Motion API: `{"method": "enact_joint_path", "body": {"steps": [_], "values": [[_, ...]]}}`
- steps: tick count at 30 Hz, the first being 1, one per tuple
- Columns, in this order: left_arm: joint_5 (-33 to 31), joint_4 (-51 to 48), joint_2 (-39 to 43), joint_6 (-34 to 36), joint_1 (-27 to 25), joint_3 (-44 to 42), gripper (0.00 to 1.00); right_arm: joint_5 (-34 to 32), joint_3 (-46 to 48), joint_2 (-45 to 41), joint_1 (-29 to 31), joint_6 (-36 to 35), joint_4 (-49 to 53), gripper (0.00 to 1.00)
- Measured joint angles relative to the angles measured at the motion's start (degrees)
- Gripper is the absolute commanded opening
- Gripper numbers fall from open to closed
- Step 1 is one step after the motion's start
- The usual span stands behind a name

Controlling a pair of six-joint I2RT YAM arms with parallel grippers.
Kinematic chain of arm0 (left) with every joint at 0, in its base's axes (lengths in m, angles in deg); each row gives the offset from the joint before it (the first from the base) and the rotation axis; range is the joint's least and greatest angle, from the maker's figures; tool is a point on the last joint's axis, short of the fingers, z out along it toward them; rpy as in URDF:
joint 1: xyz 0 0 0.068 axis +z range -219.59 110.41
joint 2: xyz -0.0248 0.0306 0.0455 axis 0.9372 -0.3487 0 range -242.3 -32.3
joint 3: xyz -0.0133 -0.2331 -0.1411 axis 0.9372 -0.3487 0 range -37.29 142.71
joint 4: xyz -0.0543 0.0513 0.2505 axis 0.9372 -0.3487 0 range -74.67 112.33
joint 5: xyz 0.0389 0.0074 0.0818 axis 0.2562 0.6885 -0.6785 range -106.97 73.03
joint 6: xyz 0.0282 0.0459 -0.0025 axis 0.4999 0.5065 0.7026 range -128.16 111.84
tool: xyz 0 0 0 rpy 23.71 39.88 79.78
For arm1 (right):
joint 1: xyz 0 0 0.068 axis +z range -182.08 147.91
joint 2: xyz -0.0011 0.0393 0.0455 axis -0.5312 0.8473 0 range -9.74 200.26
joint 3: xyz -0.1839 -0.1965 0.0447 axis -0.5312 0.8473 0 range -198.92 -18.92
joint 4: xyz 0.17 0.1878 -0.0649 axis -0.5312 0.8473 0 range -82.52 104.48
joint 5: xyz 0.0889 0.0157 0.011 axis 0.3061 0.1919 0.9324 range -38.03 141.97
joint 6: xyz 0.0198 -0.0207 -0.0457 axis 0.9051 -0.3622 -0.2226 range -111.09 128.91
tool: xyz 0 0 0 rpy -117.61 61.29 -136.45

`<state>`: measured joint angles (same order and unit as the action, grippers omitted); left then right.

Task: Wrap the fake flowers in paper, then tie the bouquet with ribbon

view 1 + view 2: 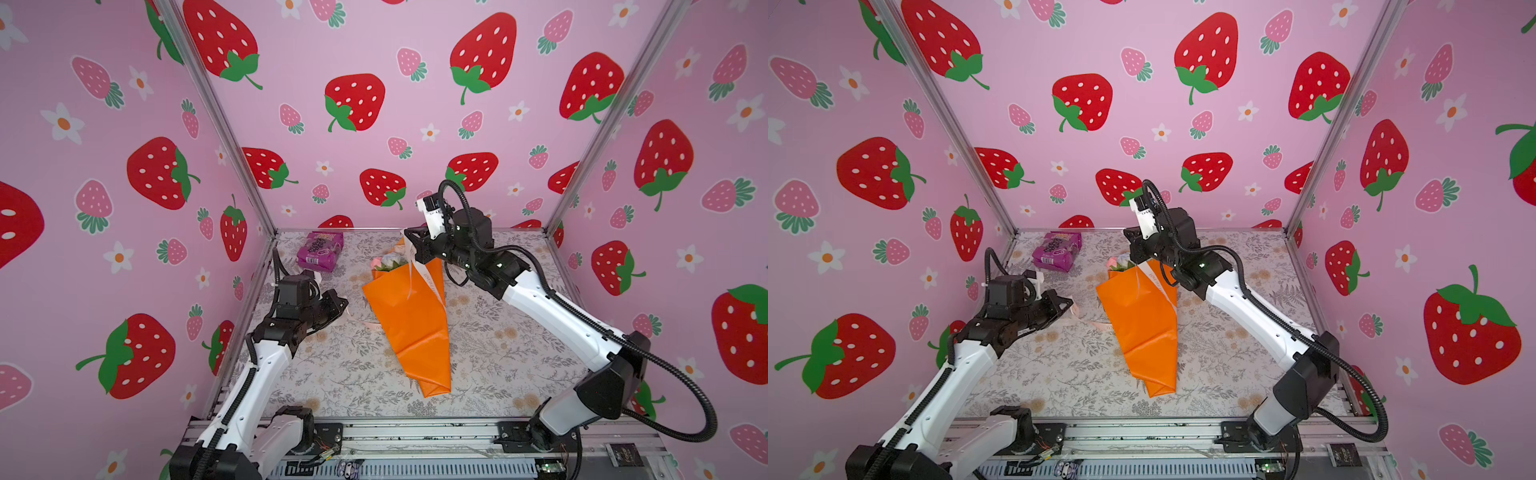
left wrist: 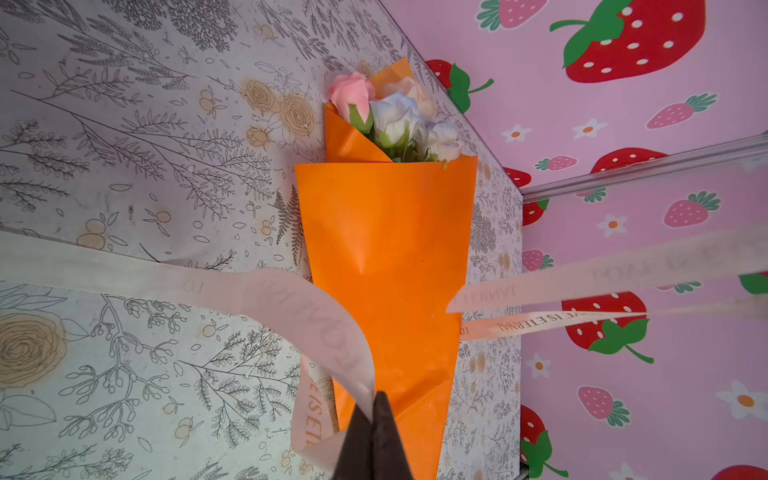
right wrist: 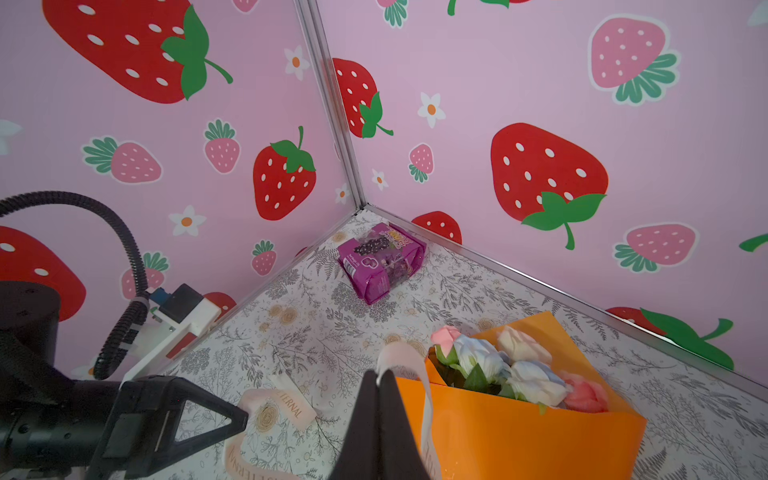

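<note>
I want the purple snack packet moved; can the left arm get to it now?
Probably: nothing stands between the left claw and the purple snack packet, but that claw is shut on the ribbon.

Orange wrapping paper [image 2: 386,249] hides the flower stems — and the ribbon [image 2: 104,268] blurs close to the left wrist camera.

The bouquet of fake flowers [image 2: 386,249] has smooth, glossy orange wrapping and cloth-like petals. The ribbon [image 2: 291,299] looks satiny. The purple packet [image 3: 380,262] is shiny plastic, the table [image 1: 332,374] matt.
</note>
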<state>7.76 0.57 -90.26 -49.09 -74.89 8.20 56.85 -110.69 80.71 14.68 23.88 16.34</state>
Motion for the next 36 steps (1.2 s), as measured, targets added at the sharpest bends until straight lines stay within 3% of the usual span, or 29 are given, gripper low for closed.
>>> {"method": "enact_joint_path", "body": {"steps": [6,11,15,22,27,31,34,36], "values": [[-0.26,1.57,-2.23,-0.92,-1.2,-1.73,0.0,-8.81,0.0,-0.87,-0.02,-0.15,1.51,0.0],[-0.92,2.49,-3.26,-1.16,-4.02,-1.97,0.0,-9.81,-0.11,-1.53,-0.13,-0.7,1.92,0.0],[-3.02,3.48,-1.31,-1.14,-6.71,-1.97,0.0,-2.86,-3.1,1.36,0.02,-0.17,2.16,0.0],[-7.23,5.68,5.6,-0.94,-8.83,-3.93,0.0,9.75,-10.4,15.02,3.63,0.61,3.02,0.01],[-9.07,6.54,8.81,-0.61,-9.09,-5.81,0.0,19.39,-10.16,22.71,5.53,0.31,7.26,0.03],[-9.68,7.45,9.94,0.7,-9.22,-5.86,0.0,24.83,-8.7,24.13,5.73,-1.7,12.22,0.04],[-9.55,8.59,10.01,2.23,-9.22,-5.86,0.0,28.94,-8.5,24.13,5.73,-4.09,15.28,0.13],[-8.98,9.7,9.88,3.82,-9.22,-6.1,0.0,30.25,-8.5,24.13,5.73,-5.86,17.27,0.26]]}}
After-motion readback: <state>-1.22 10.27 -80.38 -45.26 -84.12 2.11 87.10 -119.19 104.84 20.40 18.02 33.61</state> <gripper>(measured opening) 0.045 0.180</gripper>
